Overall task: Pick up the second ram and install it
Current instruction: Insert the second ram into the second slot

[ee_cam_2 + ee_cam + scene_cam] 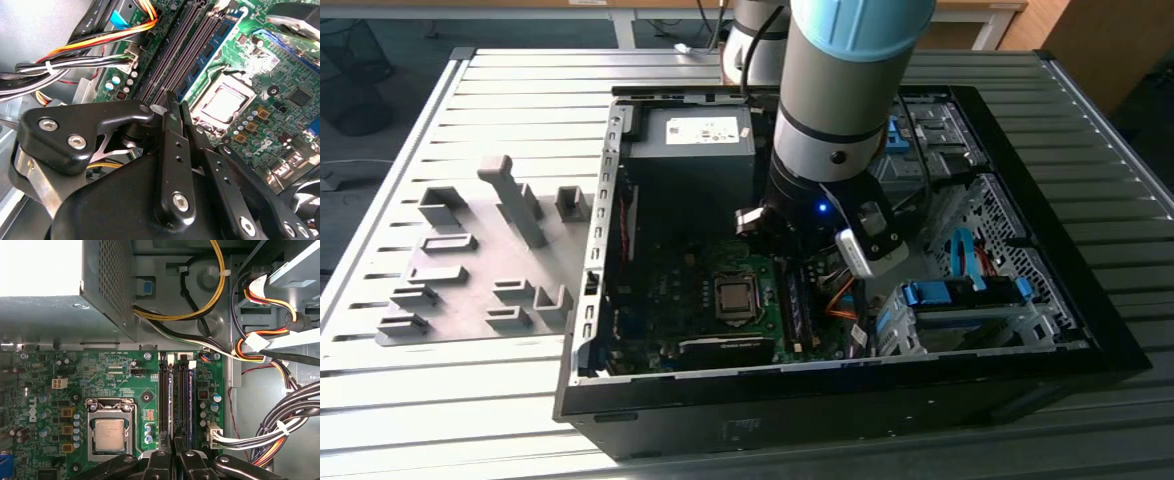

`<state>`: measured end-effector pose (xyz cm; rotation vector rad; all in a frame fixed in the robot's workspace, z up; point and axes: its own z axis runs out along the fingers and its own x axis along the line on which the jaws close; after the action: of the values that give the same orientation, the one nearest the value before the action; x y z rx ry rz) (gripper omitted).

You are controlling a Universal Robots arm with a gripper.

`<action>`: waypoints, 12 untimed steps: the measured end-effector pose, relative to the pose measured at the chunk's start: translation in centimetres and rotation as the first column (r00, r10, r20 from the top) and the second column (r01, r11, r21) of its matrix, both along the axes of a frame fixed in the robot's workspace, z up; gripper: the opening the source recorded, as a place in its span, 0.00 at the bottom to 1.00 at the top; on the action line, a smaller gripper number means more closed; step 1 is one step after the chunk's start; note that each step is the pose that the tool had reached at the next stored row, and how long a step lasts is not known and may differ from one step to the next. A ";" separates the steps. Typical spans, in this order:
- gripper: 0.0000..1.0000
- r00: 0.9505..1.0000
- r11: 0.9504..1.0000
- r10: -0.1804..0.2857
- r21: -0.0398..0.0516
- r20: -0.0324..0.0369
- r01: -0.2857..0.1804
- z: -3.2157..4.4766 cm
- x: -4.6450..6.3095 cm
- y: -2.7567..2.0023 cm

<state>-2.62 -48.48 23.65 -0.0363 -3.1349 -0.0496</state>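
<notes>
The black two-fingered hand point(175, 102), fingers pressed narrow and gripping nothing, hovers at centre frame over the long thin blue-green ram stick point(189, 405), apparently seated in the green motherboard's point(115, 375) slots.

Grey arm point(834, 120), light-blue cap; black screwed gripper point(175, 102).

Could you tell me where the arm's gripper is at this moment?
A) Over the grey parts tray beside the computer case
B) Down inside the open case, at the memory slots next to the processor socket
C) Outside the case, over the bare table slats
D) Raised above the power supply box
B: in the first wrist view the gripper sits at the end of the memory slots, beside the processor socket.
</notes>
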 end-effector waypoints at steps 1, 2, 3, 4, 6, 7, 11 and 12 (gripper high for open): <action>0.14 1.000 1.000 0.000 0.000 0.000 0.000 -0.02 0.0 0.00; 0.14 1.000 1.000 0.000 0.001 0.000 0.000 -0.06 0.0 0.00; 0.14 1.000 1.000 0.000 0.001 0.000 0.000 -0.11 0.0 0.01; 0.14 1.000 1.000 0.000 0.001 0.000 0.000 -0.15 0.0 0.01; 0.14 1.000 1.000 0.000 0.001 -0.001 0.000 -0.27 0.1 0.01; 0.14 1.000 1.000 0.000 0.001 -0.002 0.000 -0.35 0.1 0.01; 0.14 1.000 1.000 0.000 0.003 -0.004 0.000 -0.61 0.1 0.01; 0.14 1.000 1.000 0.000 0.003 -0.004 0.000 -0.61 0.1 0.01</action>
<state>-2.50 -48.47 23.04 -0.0364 -3.1310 -0.0539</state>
